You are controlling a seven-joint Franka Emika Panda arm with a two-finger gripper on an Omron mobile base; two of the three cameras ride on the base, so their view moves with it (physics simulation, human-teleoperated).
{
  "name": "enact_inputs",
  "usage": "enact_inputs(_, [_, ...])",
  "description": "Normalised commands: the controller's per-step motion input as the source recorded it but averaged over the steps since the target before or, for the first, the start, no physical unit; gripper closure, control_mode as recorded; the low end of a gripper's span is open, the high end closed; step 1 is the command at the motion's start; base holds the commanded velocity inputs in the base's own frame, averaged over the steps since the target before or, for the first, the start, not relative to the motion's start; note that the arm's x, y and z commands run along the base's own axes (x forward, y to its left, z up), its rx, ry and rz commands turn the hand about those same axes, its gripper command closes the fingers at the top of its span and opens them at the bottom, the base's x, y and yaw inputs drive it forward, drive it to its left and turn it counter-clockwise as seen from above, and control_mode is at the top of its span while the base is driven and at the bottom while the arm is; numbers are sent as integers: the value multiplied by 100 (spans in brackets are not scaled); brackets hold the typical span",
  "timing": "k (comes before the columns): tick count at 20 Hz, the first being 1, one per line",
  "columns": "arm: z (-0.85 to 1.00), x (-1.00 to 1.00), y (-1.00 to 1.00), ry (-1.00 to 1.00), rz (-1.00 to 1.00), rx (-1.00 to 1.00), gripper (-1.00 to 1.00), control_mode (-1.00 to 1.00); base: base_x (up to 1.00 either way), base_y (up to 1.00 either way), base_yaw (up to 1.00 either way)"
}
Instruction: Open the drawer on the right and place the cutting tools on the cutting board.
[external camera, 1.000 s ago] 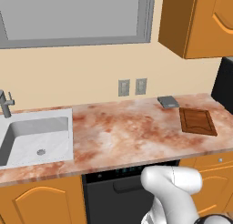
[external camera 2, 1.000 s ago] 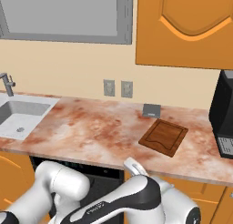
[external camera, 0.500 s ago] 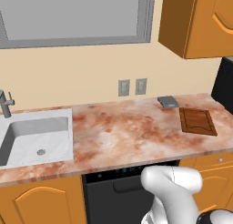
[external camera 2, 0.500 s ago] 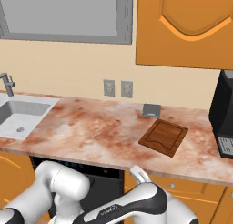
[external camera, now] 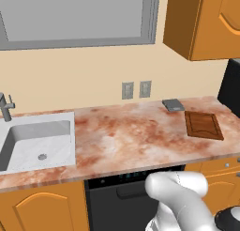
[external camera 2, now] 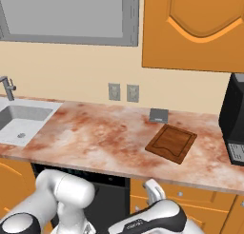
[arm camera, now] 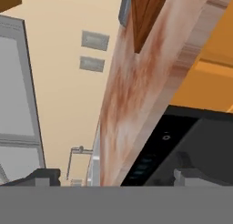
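Observation:
The dark reddish-brown cutting board [external camera: 203,124] [external camera 2: 171,142] lies at the right end of the marble counter, with nothing on it. Below the counter edge on the right is the orange drawer [external camera 2: 193,196] [arm camera: 214,77], its flat front shut. The cutting tools are out of view. My gripper [external camera 2: 154,190] [arm camera: 118,180] hangs low in front of the drawer and below the board. It is rolled sideways. Its dark fingertips [arm camera: 42,176] stand wide apart, open and holding nothing.
A small grey square pad [external camera 2: 158,115] lies behind the board by the wall. A black coffee machine [external camera 2: 235,119] stands at the counter's right end. The black dishwasher front [external camera: 119,192] is under the middle, and the sink [external camera: 37,141] with its faucet is far left.
In the right base view my hand has slid a little to the right and lower, toward the drawer front. The counter's things have not moved, and the jaws stay wide.

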Motion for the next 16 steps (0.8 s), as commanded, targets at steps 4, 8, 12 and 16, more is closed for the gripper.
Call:
enact_inputs(4, [-37,29,-30,0,0,14,-100,-100,0,0,0])
enact_inputs(8, [-35,30,-24,0,0,12,-100,-100,0,0,0])
enact_inputs(12, [-34,16,-32,0,0,10,-100,-100,0,0,0])
enact_inputs(16, [-38,24,-32,0,0,9,-100,-100,0,0,0])
